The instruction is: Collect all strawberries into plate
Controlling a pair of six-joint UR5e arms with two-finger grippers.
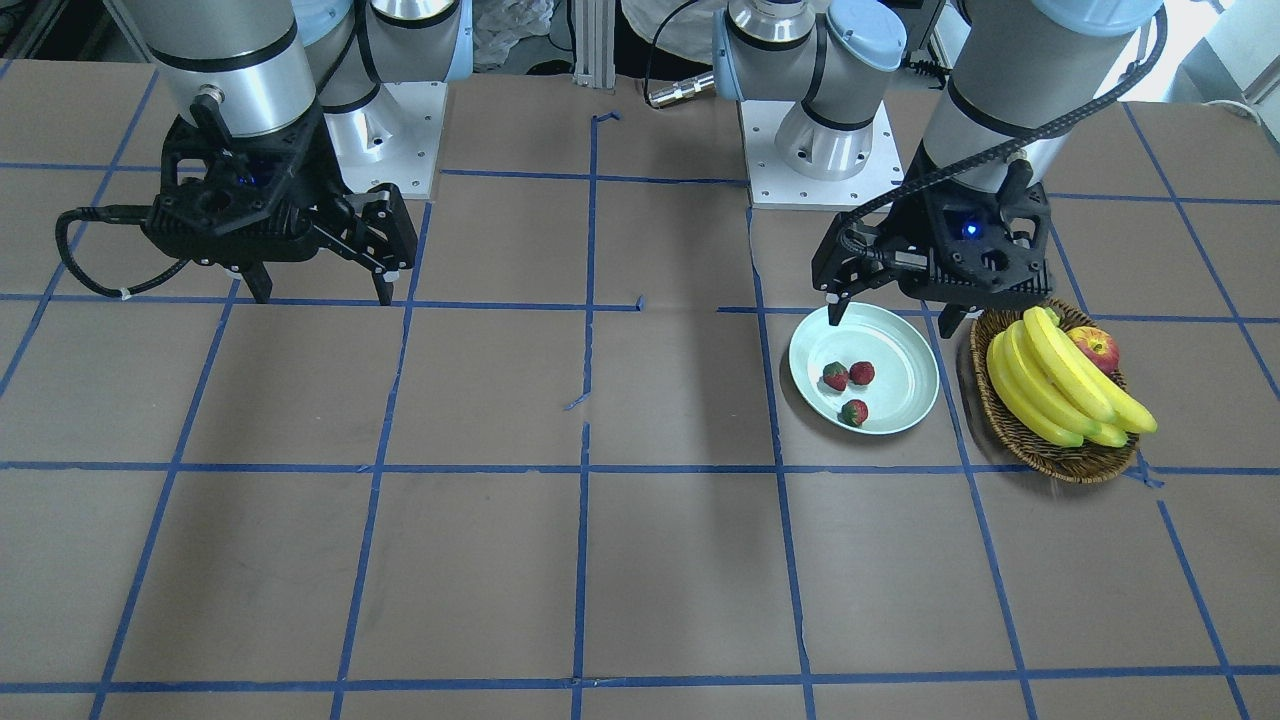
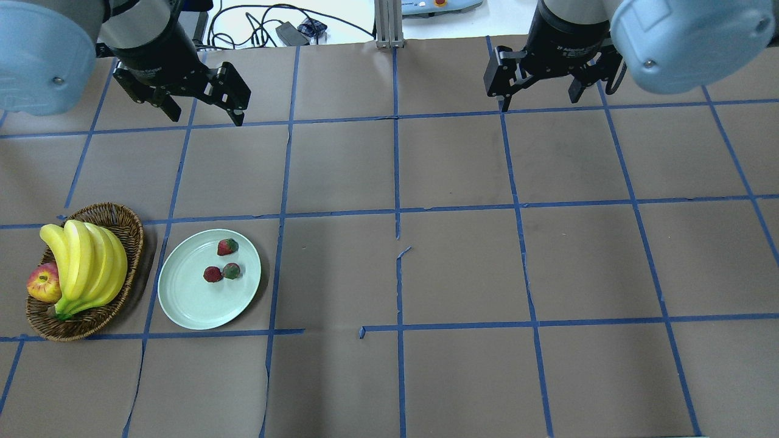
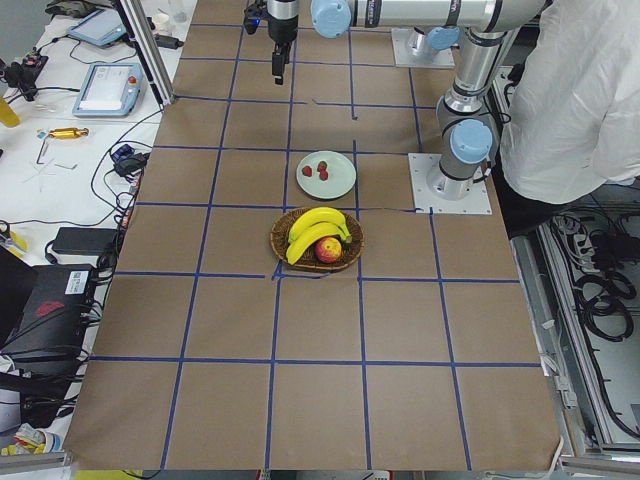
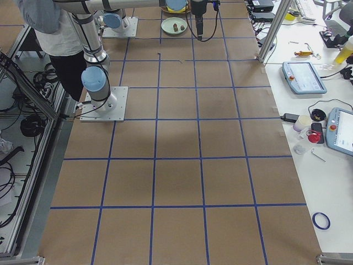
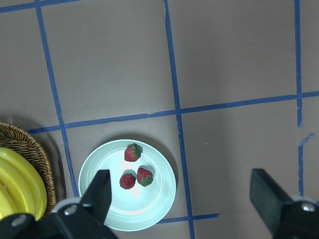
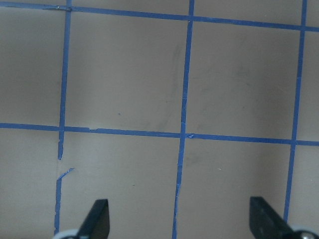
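Three strawberries (image 2: 227,246) (image 2: 212,274) (image 2: 231,271) lie in the pale mint-green plate (image 2: 195,304) at the table's left. They also show in the front view (image 1: 835,376) (image 1: 862,373) (image 1: 854,412) and in the left wrist view (image 5: 132,153) (image 5: 127,180) (image 5: 145,177). My left gripper (image 2: 207,114) is open and empty, raised beyond the plate's far edge. My right gripper (image 2: 540,102) is open and empty, high over bare table on the right; it also shows in the right wrist view (image 6: 180,221).
A brown wicker basket (image 2: 131,225) with bananas (image 2: 85,261) and a red-yellow apple (image 2: 44,283) stands just left of the plate. Blue tape lines grid the brown table. A person in a white shirt (image 3: 570,90) stands behind the robot bases.
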